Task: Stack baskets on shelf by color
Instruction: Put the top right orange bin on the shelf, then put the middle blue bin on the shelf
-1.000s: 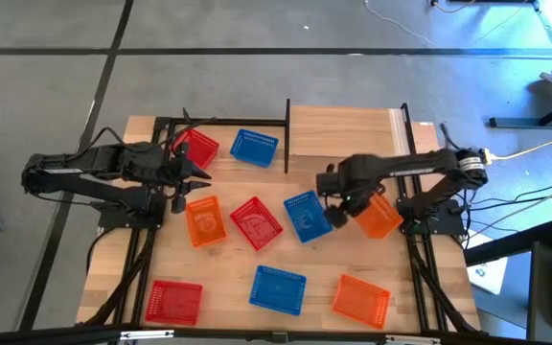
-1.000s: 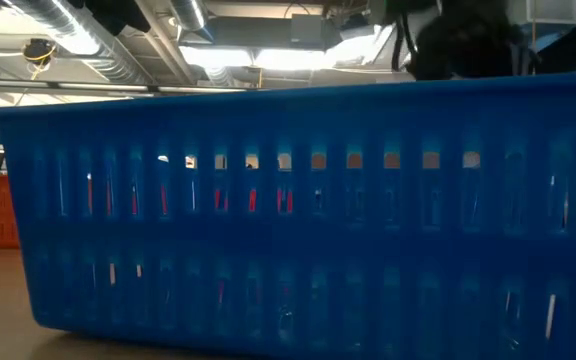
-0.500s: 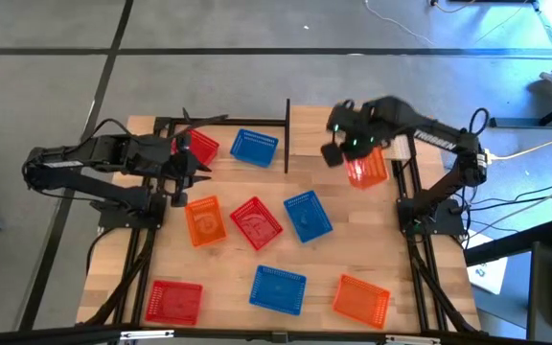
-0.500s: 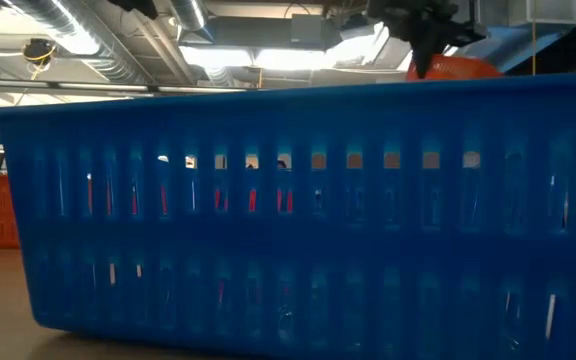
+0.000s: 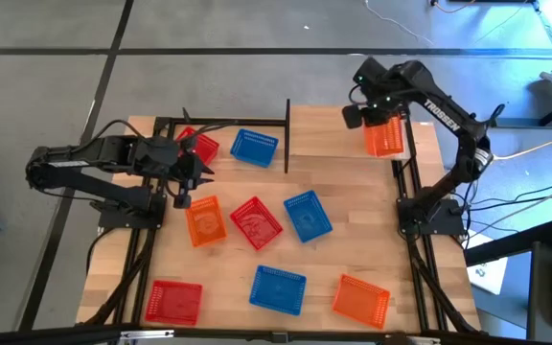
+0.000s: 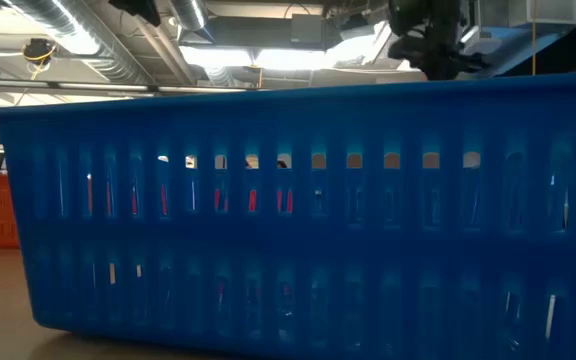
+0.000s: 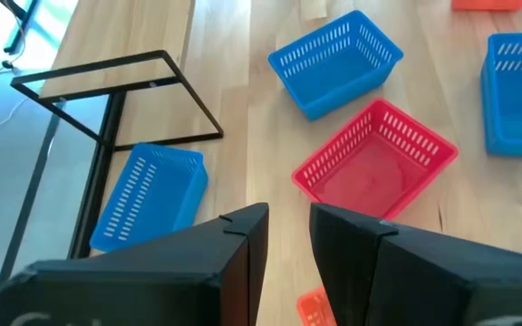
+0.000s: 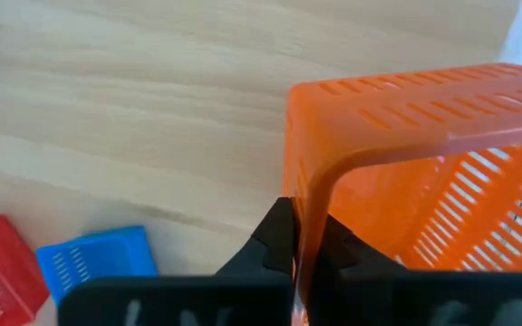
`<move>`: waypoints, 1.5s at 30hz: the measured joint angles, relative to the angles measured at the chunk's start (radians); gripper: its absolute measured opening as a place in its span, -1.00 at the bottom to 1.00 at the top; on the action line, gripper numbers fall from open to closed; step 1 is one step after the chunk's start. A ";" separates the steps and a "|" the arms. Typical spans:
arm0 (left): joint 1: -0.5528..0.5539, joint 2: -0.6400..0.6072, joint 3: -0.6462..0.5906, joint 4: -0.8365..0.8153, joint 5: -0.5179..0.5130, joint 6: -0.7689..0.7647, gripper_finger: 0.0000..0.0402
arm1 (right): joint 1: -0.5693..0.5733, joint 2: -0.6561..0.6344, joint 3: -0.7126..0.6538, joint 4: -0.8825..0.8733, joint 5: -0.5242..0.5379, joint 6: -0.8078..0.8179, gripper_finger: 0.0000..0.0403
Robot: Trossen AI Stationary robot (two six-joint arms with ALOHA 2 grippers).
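My right gripper (image 5: 377, 113) is shut on an orange basket (image 5: 384, 139), held in the air over the far right of the pale shelf (image 5: 338, 134). A red basket (image 5: 199, 146) and a blue one (image 5: 255, 146) rest on the shelf's left half. My left gripper (image 5: 192, 177) hovers open beside the red one, with nothing between its fingers (image 7: 243, 240). On the table stand orange (image 5: 205, 220), red (image 5: 256, 222) and blue (image 5: 307, 216) baskets, and near the front red (image 5: 173, 302), blue (image 5: 278, 289) and orange (image 5: 361, 299) ones. My right gripper pinches the rim of one wall (image 8: 308, 213) of the orange basket (image 8: 424, 154), close to a corner. One finger is outside the wall and one inside. The fingers come from above, pointing down. The basket hangs below them, tilted and clear of the shelf.
Black metal posts and rails (image 5: 287, 134) frame the shelf and split it in the middle. In the low view a blue basket (image 6: 288, 210) stands right before the camera and hides most of the table. Bare wood lies under the held basket.
My right gripper has carried the orange basket from the table's middle right upward and toward the far edge, turning as it went. It now hangs over the shelf's far right part.
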 joint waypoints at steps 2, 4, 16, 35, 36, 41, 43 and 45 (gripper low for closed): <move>0.000 0.000 0.000 0.001 0.000 0.000 -0.62 | -0.036 0.000 -0.026 0.001 -0.013 -0.005 -1.00; 0.000 0.000 0.000 0.001 0.000 -0.001 -0.62 | -0.068 0.000 -0.053 0.001 -0.016 -0.006 -1.00; 0.000 0.000 0.000 0.002 0.000 -0.002 -0.62 | -0.139 0.000 -0.167 0.062 -0.030 -0.084 -0.96; 0.000 0.000 0.000 0.002 0.000 -0.001 -0.62 | -0.141 -0.001 -0.153 0.134 0.022 -0.049 -0.58; 0.000 0.000 0.000 0.002 0.000 -0.005 -0.62 | -0.140 -0.001 -0.142 0.121 0.022 -0.049 -0.58; 0.000 0.000 0.000 0.001 0.000 -0.046 -0.62 | -0.107 -0.004 -0.047 0.091 0.036 -0.033 -0.58; 0.000 0.000 0.000 -0.001 0.000 -0.086 -0.62 | -0.080 -0.004 0.004 0.088 0.036 -0.057 -0.58; 0.000 0.000 0.000 -0.003 0.000 -0.111 -0.62 | -0.038 -0.008 0.055 0.085 0.037 -0.112 -0.58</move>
